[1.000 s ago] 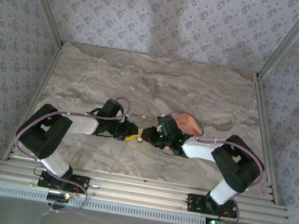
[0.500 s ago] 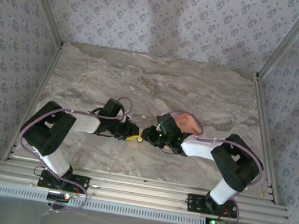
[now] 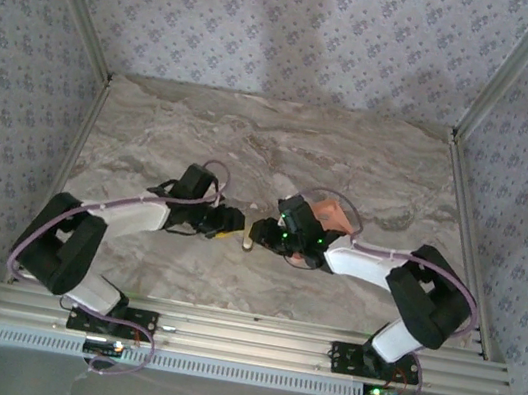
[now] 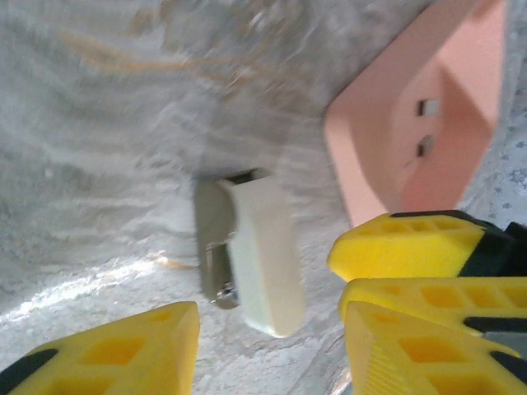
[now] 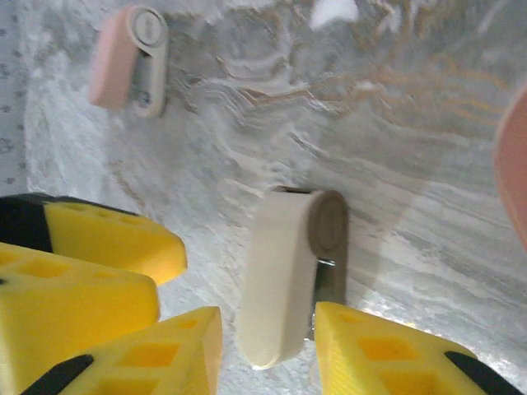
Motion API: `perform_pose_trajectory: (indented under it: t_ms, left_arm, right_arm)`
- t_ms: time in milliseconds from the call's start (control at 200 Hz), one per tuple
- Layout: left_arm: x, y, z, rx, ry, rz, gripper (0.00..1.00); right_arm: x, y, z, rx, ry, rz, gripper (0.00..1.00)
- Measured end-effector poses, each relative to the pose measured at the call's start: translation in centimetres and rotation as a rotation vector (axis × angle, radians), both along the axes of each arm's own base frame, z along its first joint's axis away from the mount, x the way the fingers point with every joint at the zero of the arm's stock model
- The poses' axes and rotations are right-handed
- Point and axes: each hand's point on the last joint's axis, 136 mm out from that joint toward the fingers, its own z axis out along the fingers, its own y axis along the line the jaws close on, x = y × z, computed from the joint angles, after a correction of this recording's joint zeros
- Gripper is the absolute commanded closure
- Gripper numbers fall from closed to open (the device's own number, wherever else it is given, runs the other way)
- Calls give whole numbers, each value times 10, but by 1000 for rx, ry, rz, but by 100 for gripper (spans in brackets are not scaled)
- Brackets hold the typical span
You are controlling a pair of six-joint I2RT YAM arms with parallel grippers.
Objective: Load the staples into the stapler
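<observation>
Stapler [image 3: 250,235]: cream, standing upright on the counter [image 3: 252,145] between the two tools, long axis running near to far.
Left tool [image 4: 272,341]: jaws apart, clear of the stapler.
Right tool [image 5: 269,333]: jaws apart, flanking one end of the stapler; contact unclear.
Staples [image 4: 426,107]: two blurred grey strips inside the pink tray [image 4: 370,164], which is cut off by the frame edge.

The top camera is looking down from behind onto the whole worktop [image 3: 254,135]; both wrist cameras are facing it closely from opposite sides, sharing the cream stapler [image 4: 259,247] [image 5: 284,271].
</observation>
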Motion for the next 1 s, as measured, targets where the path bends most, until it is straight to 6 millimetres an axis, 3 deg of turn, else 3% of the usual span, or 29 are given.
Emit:
perform_pose_trajectory:
  t_ms: [145,320,470,635,785,999]
  left_arm:
    - [12,3,35,9,-122,7,42]
    - [15,21,48,85,-210,46,40]
    - [16,36,49,139,-259,84,40]
    - [10,48,36,191,-247,104,40]
    - [8,54,28,224,-243,113,40]
    - [9,58,28,235,-253,123,40]
  right_arm:
    - [7,-7,32,-13,-83,-13,55]
    - [19,-33,44,-132,-82,-79,43]
    - [34,-62,35,-232,-30,-158,39]
    - [46,-84,4,-336,53,-194,37]
    - [56,-86,-9,-386,80,-181,37]
    - [81,-82,-3,-398,48,-167,37]
